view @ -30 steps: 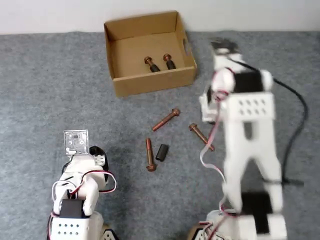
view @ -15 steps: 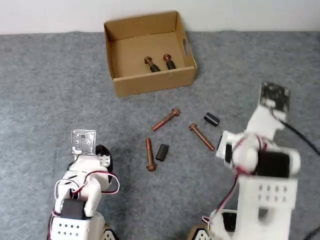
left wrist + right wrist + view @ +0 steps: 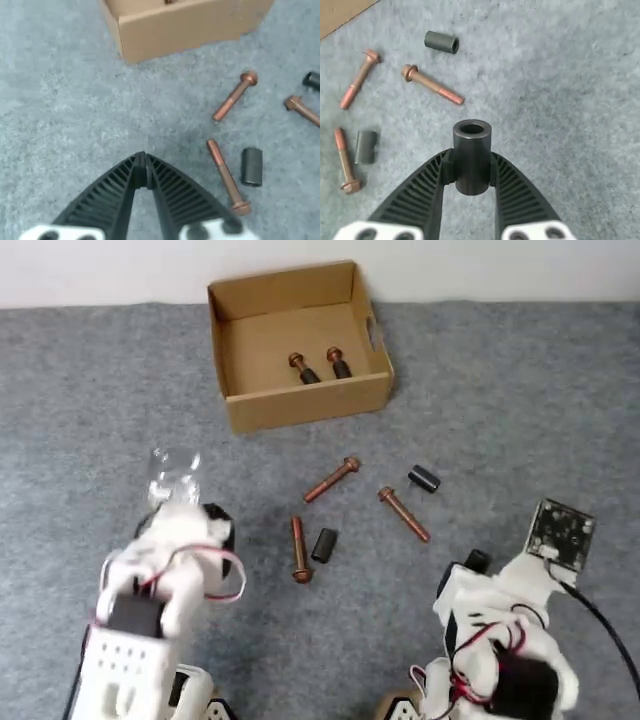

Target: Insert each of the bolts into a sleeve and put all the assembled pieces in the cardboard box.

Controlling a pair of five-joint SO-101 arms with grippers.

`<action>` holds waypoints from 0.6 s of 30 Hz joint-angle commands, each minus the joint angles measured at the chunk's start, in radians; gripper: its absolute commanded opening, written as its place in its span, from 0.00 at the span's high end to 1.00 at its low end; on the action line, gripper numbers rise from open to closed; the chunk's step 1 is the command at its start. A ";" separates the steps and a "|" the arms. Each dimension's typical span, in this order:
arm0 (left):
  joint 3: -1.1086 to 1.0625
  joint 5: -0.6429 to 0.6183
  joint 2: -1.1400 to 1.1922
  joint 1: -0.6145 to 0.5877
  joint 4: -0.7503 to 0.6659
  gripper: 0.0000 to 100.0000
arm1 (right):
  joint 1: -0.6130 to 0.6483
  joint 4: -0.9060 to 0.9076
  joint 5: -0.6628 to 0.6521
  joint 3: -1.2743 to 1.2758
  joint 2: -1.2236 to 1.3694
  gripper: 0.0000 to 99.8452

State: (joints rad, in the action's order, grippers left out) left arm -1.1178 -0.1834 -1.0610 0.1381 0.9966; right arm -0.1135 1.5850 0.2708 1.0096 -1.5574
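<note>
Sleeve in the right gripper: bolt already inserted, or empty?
Empty. The sleeve clamped in the right gripper shows a hollow dark bore at its open end, no bolt head or shank.

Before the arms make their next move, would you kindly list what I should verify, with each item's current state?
1. Right gripper shut on held sleeve: ok.
2. Bore of held sleeve open and unblocked: ok.
3. Left gripper holding a bolt to insert: not ok; it is shut and empty.
4. Nearest bolt free to grasp, apart from loose sleeve: ok.
5. Cardboard box open, with room beside two assembled pieces: ok.
</note>
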 commanded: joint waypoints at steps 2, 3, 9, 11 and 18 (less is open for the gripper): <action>0.223 0.009 0.322 0.087 -0.025 0.99 | -0.015 -0.027 0.005 0.003 -0.073 0.99; 0.262 0.009 0.371 0.109 -0.025 0.99 | -0.015 -0.027 0.005 0.003 -0.081 0.99; 0.499 0.009 0.618 0.199 -0.025 0.99 | -0.015 -0.028 0.005 0.015 -0.094 0.99; 0.573 0.026 0.692 0.210 -0.023 0.99 | -0.015 -0.028 -0.006 0.018 -0.094 0.99; 0.869 0.196 0.977 0.238 0.100 0.99 | -0.015 -0.028 -0.020 0.021 -0.096 0.99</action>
State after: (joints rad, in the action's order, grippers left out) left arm -0.3966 -0.0207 -0.1665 0.3652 1.0395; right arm -0.1197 1.5789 0.2662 1.0342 -1.6479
